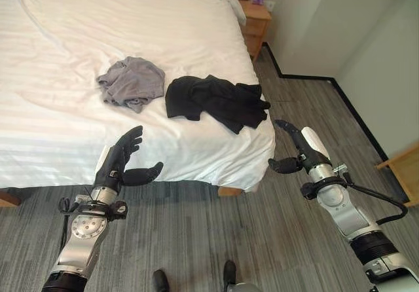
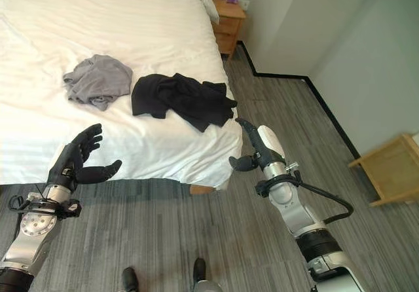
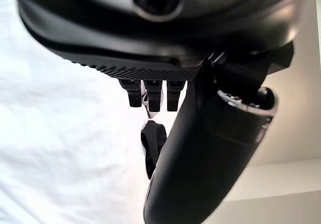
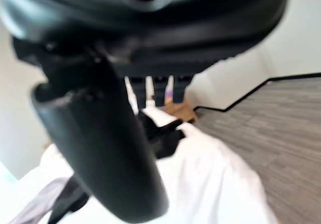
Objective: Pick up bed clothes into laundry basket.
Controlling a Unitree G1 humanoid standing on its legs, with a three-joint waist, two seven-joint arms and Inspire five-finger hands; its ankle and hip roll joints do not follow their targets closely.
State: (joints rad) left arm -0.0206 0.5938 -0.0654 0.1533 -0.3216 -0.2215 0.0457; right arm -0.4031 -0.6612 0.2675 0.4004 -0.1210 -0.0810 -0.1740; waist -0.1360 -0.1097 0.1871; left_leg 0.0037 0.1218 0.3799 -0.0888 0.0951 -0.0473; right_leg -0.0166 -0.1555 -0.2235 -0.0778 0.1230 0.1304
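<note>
Bed (image 1: 78,128), near corner: black garment (image 1: 216,100) beside grey garment (image 1: 131,81); left hand (image 1: 120,161) and right hand (image 1: 298,151) open, empty, off its edge.

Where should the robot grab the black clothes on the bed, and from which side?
Probably the bunched end of the black clothes, the part lying closest to the corner of the bed. The right hand is open and hovers just off that corner, so it could come in from the robot's right and pinch the raised folds from above. The flat spread part offers less to grip.
</note>
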